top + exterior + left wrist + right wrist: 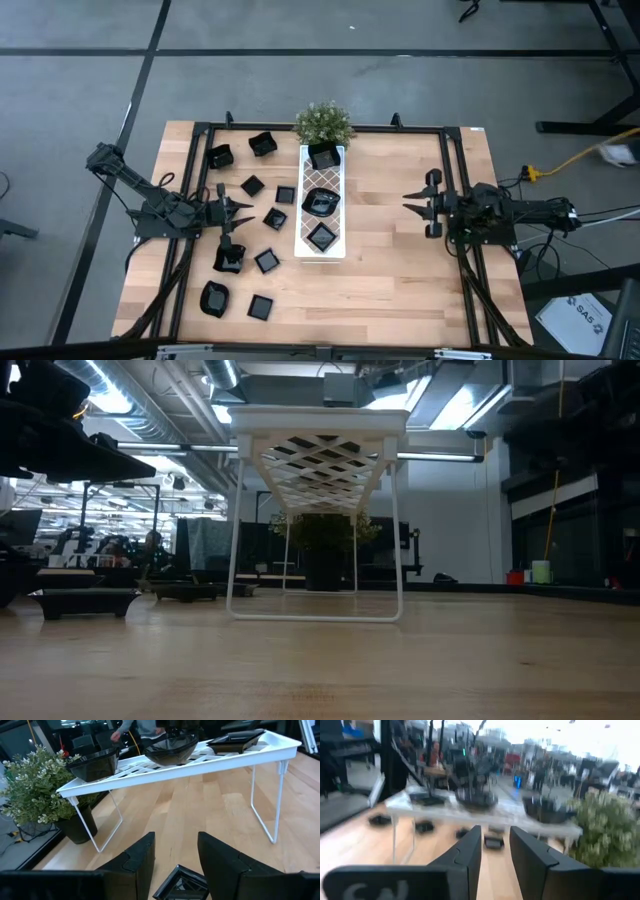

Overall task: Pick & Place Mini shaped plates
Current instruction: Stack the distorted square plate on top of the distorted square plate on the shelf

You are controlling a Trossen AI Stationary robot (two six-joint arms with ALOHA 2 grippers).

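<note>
Several small glossy black plates lie loose on the table's left half, among them a square plate (275, 218) and a plate (229, 258). Three more plates rest on the long white lattice tray (307, 180): one at its far end (323, 155), one in the middle (321, 201) and one at its near end (321, 237). My left gripper (246, 211) is open and empty, just left of the square plate, which shows low between its fingers in the left wrist view (182, 882). My right gripper (408, 203) is open and empty, right of the tray, pointing at it.
A small green potted plant (323, 122) stands at the tray's far end. The tray stands on thin white wire legs (262, 805), with room beneath it. Bare wood (390, 250) lies between the tray and my right gripper. Black frame rails (452, 170) run along the table's sides.
</note>
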